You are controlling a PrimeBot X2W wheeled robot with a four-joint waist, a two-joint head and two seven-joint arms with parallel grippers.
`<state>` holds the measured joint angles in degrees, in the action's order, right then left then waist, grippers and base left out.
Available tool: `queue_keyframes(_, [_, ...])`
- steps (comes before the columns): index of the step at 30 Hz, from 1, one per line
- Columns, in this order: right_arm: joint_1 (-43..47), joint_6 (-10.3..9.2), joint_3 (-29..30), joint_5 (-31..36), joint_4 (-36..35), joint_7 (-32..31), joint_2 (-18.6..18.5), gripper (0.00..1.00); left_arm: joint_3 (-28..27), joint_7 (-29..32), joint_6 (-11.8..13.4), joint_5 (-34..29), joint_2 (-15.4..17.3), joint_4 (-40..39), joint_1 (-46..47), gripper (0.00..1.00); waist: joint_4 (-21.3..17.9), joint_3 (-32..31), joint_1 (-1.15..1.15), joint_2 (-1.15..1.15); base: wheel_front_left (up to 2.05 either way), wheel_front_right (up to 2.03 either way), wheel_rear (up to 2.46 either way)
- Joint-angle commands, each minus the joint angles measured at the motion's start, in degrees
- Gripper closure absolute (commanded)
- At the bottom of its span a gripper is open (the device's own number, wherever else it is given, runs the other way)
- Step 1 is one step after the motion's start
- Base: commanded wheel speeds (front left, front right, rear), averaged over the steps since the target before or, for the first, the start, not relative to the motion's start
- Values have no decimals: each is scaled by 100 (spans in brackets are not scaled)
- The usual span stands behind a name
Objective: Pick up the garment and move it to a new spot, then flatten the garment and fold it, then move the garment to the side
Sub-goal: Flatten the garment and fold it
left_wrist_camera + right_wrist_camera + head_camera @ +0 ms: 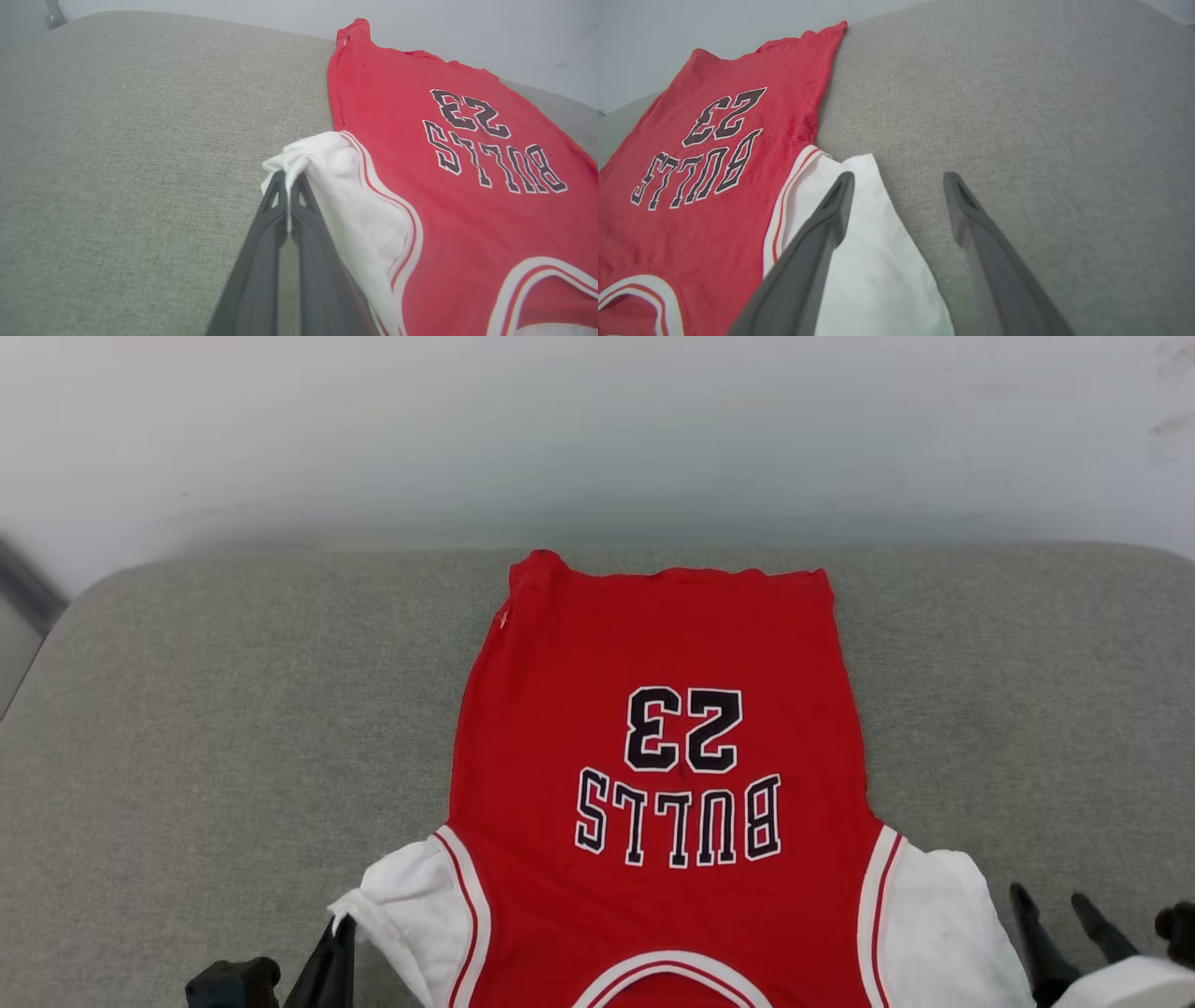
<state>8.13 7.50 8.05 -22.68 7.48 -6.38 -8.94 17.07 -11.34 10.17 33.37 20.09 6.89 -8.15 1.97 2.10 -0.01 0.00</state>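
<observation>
**Garment position.** The garment (653, 644) lies spread flat on a grey upholstered surface (187, 728), near the centre of the head view. The printed face is up. The black, white-outlined "BULLS 23" print (681, 775) reads upside down from the robot's side. The hem (667, 577) lies at the far edge of the surface, next to a pale wall (597, 429). The striped collar trim (672, 975) is nearest the robot, at the bottom edge of the head view.

**Left end effector.** The left end effector (289, 179) is closed, with its two dark fingers pressed together. It pinches the outer edge of the white sleeve on the robot's left (355, 200). The cloth bunches into a small fold at the fingertips. In the head view the left end effector (341, 929) meets the sleeve's corner (411, 896) at the lower left.

**Right end effector.** The right end effector (899, 177) is spread wide and holds nothing. One finger (831, 210) is over the white sleeve on the robot's right (873, 270). The other finger (971, 219) is over bare grey fabric beside the sleeve. Neither fingertip touches the cloth. In the head view the right end effector (1050, 901) is at the lower right, just beside the sleeve's outer edge (943, 915).
</observation>
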Motion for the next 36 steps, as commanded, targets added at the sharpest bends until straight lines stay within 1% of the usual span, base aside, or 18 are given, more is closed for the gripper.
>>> queue_keyframes(1, [-237,-2,23,26,-60,-7,-46,0,6,-45,32,-53,-8,-76,126,100,88,140,1,0,0,0,0])
queue_keyframes(6, [-1177,-2,142,-36,115,-124,-322,0,80,-104,103,-207,-87,-447,417,100,301,634,1,0,0,0,0])
queue_keyframes(13, [-3029,-2,25,-184,895,-571,-881,0,235,-207,79,-465,-225,-880,929,100,687,1468,1,0,0,0,0])
queue_keyframes(18, [-4294,-2,-207,-208,1552,-1206,-1287,0,400,-276,-22,-602,-378,-1093,1252,100,1003,1952,1,0,0,0,0])
queue_keyframes(22, [-5212,-2,-455,-129,2009,-1901,-1557,0,489,-320,-115,-705,-495,-1215,1468,100,1229,2310,1,0,0,0,0])
queue_keyframes(25, [-5790,-2,-676,-59,2301,-2513,-1689,0,562,-353,-190,-766,-581,-1304,1602,100,1380,2565,1,0,0,0,0])
queue_keyframes(28, [-6263,-2,-847,-15,2561,-2980,-1764,0,606,-358,-258,-805,-662,-1344,1712,100,1500,2783,1,0,0,0,0])
queue_keyframes(32, [-6703,-2,-1038,63,2845,-3377,-1796,0,635,-376,-349,-830,-747,-1335,1830,100,1610,3043,1,0,0,0,0])
queue_keyframes(36, [-6826,-2,-1144,5,3263,-3705,-1709,0,607,-385,-401,-861,-803,-1296,1885,100,1629,3195,1,0,0,0,0])
